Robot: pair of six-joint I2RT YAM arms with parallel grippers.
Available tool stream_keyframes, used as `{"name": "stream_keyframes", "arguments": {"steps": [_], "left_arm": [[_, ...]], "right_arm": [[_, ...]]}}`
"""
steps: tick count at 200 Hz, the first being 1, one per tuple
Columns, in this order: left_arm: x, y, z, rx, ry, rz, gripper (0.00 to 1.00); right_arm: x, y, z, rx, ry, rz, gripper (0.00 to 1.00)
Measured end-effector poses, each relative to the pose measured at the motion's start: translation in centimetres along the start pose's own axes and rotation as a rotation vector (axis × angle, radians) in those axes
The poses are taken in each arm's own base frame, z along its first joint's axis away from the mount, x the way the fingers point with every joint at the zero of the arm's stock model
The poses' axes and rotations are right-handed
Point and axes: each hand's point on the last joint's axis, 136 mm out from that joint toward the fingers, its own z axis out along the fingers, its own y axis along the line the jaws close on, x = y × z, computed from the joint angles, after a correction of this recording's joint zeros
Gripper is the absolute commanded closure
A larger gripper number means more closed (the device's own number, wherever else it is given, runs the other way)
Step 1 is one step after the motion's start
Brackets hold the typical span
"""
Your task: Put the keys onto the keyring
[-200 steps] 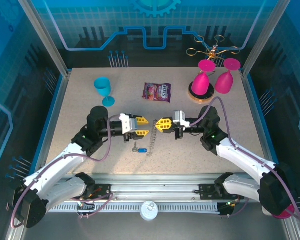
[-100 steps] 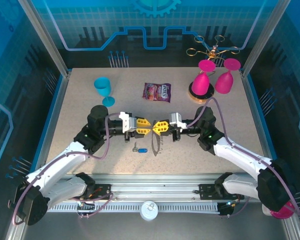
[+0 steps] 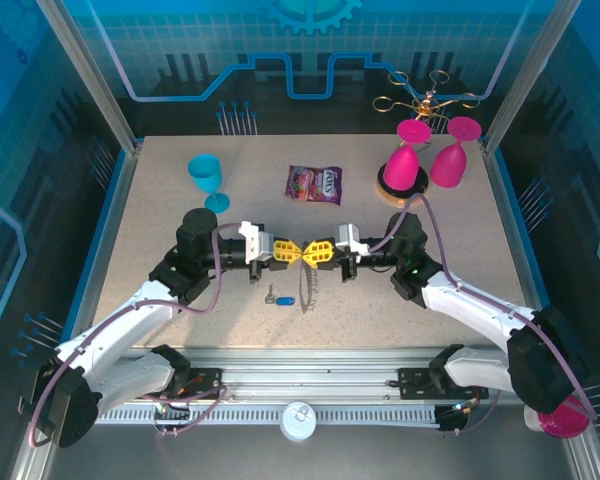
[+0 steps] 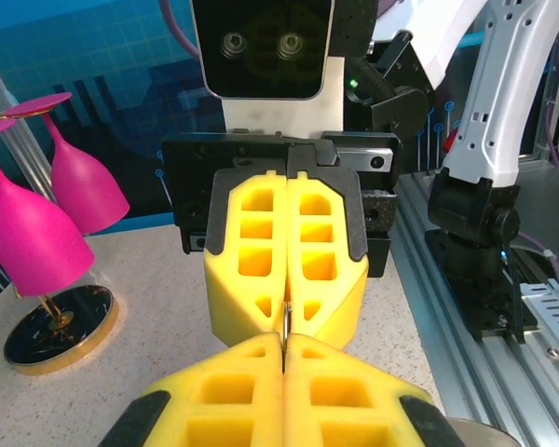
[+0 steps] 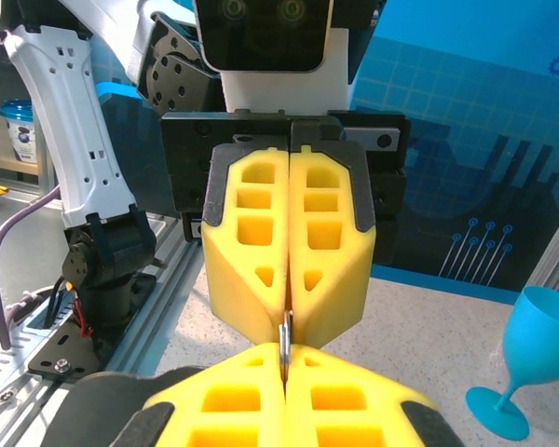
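Grippers tip to tip above mid-front of the counter (image 3: 150, 210). Left gripper (image 3: 293, 252) is closed, yellow pads pressed flat together, no gap. Right gripper (image 3: 312, 250) is also closed and faces it nose to nose. Both wrist views show a thin metal bit pinched right where the two tips meet. The overhead view shows the keyring (image 3: 307, 285) hanging from that point as a slack dark chain, lower end at or near the counter; contact cannot be told. So both grippers clamp the keyring at nearly one spot.

Key (image 3: 284, 301) lies flat on the counter just left of the hanging chain, blue head toward the chain, silver shank pointing to the back. It is free, not on the chain, and no gripper touches it.

Room:
- Bare counter left of the key up to the left arm's elbow.
- A bare strip between the key and the near metal rail.
- Right-front counter open apart from the right arm.
- Candy bag (image 3: 314, 184) behind the grippers, near but apart.
- Blue goblet (image 3: 208, 180) upright at back left, close to the left arm's wrist joint.
- Two pink goblets (image 3: 430, 160) at back right, hanging upside down from the gold stand, one over its round base (image 3: 398, 188) just behind the right arm's elbow.
- Gold stand (image 3: 420, 101) at the back edge.
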Motion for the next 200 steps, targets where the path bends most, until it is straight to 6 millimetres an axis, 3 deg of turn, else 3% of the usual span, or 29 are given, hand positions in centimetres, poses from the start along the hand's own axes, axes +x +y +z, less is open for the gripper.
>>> {"name": "stream_keyframes", "arguments": {"steps": [23,55,101,200], "left_arm": [[0.3,1.0,-0.1,-0.054,0.036,0.044,1.00],[2.0,1.3,-0.2,-0.086,0.133,0.113,1.00],[2.8,1.4,-0.3,-0.089,0.245,0.244,1.00],[3.7,1.0,-0.4,-0.068,0.323,0.312,1.00]], "right_arm": [[0.6,-0.3,-0.1,0.039,0.034,-0.009,0.69],[2.4,-2.4,-1.0,0.198,0.215,-0.109,0.71],[4.6,-2.3,-1.2,0.222,0.380,-0.216,0.74],[4.5,-1.3,0.1,0.175,0.396,-0.272,0.84]]}}
